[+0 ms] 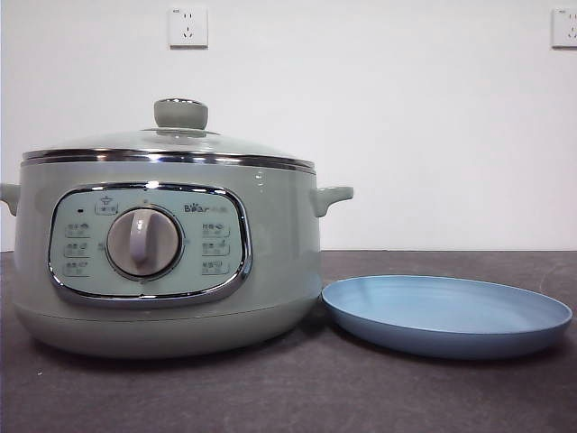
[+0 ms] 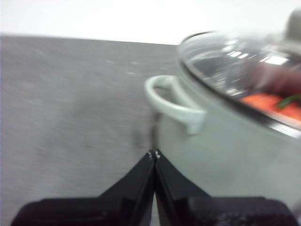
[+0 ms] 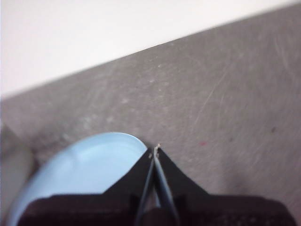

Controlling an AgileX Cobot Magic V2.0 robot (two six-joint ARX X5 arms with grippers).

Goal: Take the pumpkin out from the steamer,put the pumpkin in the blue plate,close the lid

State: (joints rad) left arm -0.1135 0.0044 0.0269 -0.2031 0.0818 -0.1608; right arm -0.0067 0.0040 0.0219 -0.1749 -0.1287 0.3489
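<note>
Lid [image 1: 171,142] is sitting on the cooker [image 1: 162,262], and the pumpkin [image 2: 275,102] shows orange through the glass, so it's inside. Blue plate [image 1: 448,314] sits at the cooker's 3 o'clock, nearly touching it. Left gripper [image 2: 154,153] is clenched empty beside the cooker's handle; right gripper [image 3: 155,149] is clenched empty short of the plate.

A dark grey, matte bench [image 1: 270,388] carried two things. The large round sage-green steamer [image 1: 270,234] stood on it, and the wide, shallow light-blue plate [image 1: 446,316] lay just beside the steamer's base.
</note>
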